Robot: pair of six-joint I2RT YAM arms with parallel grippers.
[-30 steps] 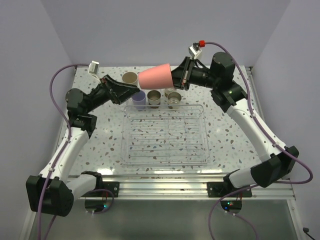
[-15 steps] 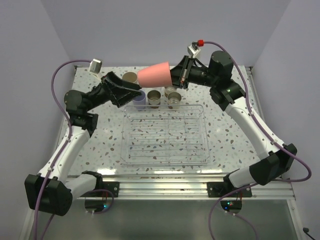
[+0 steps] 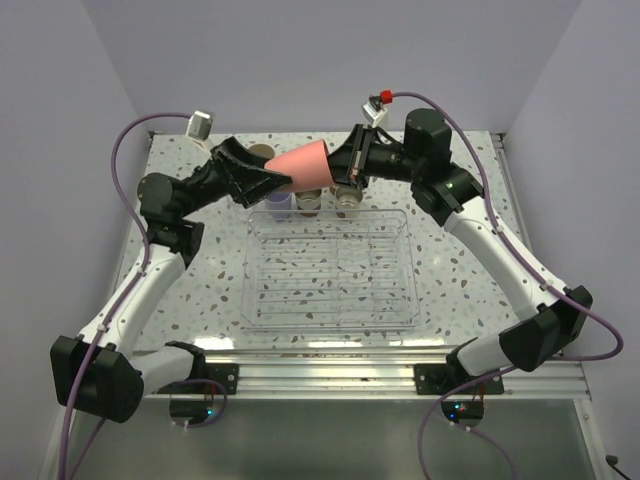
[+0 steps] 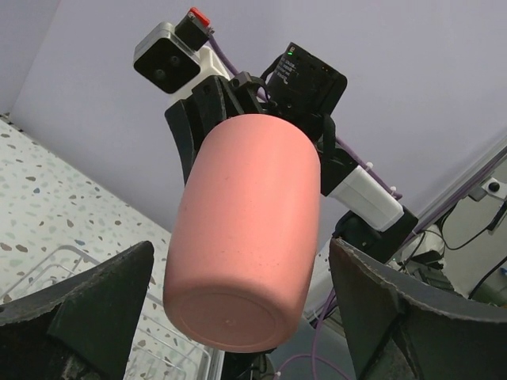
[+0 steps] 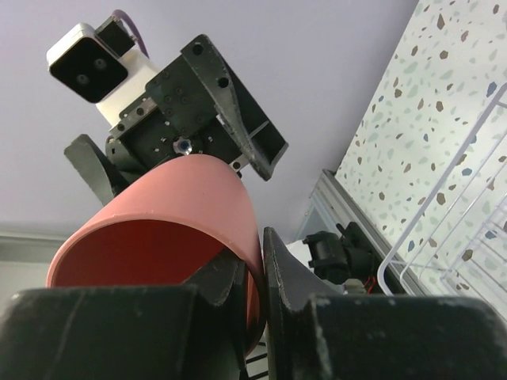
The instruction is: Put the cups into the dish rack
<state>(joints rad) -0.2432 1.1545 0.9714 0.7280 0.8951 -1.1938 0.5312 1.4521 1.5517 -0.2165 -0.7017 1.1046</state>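
Observation:
A coral-pink cup [image 3: 306, 166] hangs on its side above the back of the table. My right gripper [image 3: 347, 165] is shut on its rim wall, one finger inside and one outside [image 5: 257, 289]. My left gripper [image 3: 276, 181] is open, and its two fingers [image 4: 87, 313] flank the cup's base [image 4: 238, 237] with a gap on each side. The clear dish rack [image 3: 410, 300] lies in the middle of the table with no cups in it. Behind it stand a lavender cup [image 3: 279, 204] and two short steel cups [image 3: 310, 203] [image 3: 347, 198]. A beige cup [image 3: 262, 152] is partly hidden behind my left arm.
The rack's white rim [image 5: 444, 218] shows at the right of the right wrist view. The speckled tabletop [image 3: 455, 250] runs along both sides of the rack. Both wrist cameras and their cables hang well apart above the back of the table.
My right arm has carried the pink cup left and a little lower. The left gripper has risen toward it and now brackets the cup's base, still open.

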